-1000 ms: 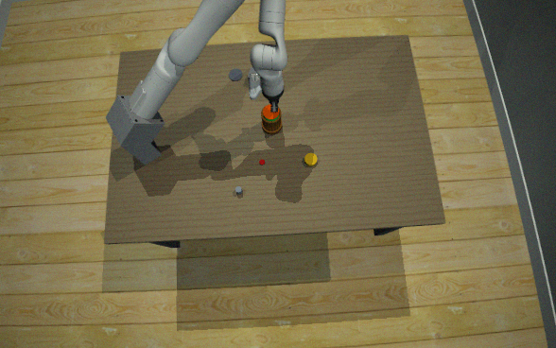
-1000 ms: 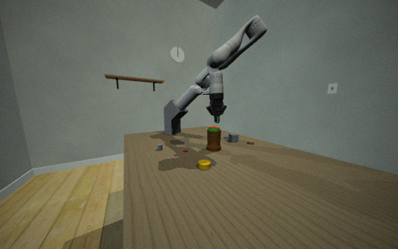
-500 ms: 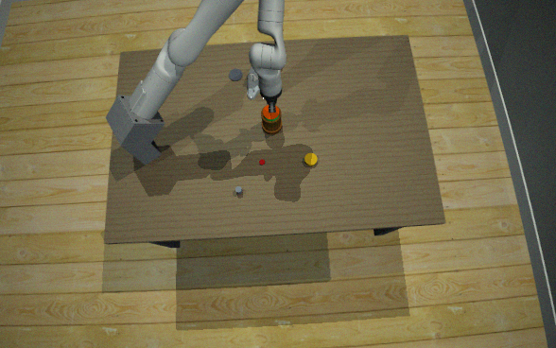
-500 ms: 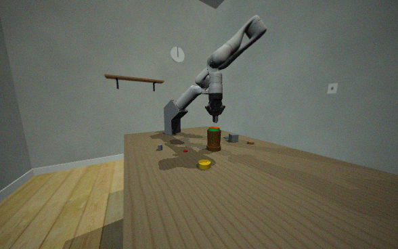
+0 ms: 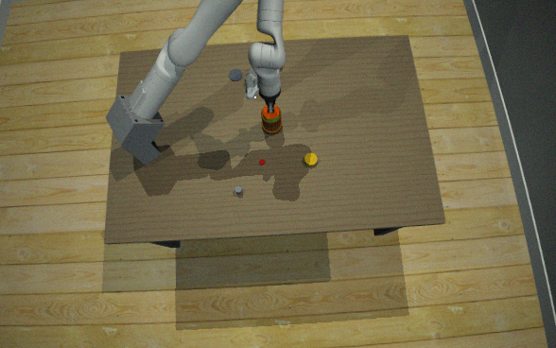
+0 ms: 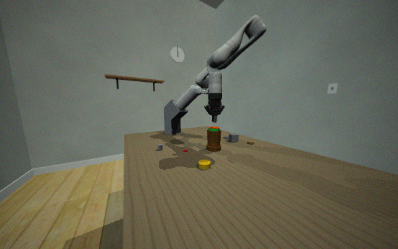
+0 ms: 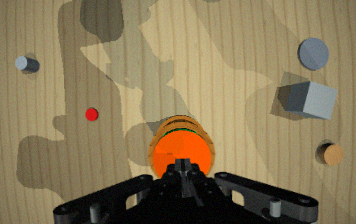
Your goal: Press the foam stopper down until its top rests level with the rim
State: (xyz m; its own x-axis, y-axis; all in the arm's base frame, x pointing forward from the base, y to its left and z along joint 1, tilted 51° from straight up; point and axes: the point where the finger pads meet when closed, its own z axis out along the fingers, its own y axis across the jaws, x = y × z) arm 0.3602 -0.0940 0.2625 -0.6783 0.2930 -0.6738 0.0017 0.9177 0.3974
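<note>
Hanging straight down over the jar, my gripper has its fingers pressed fully together w/ nothing between them, tips pointing at the orange stopper. From the exterior view there's a visible gap between my tips and the stopper top, so I'm above it, not touching. In the wrist view the closed tips sit over the near part of the orange disc, roughly centred on it.

Jar is brown, upright, standing on the worktop toward the far edge, roughly mid-width, about as far from the left edge where my base is mounted as from the right edge. Stopper sits in its mouth; a thin green band shows just under the orange, and the orange stands a bit proud of the rim.

Other bits on the top: yellow disc nearer the front edge than the jar, small red dot beside it toward the left, small grey cylinder nearer the front still. Grey disc near the far edge, grey cube & a tan puck close by the jar on its far side. None touch the jar.
</note>
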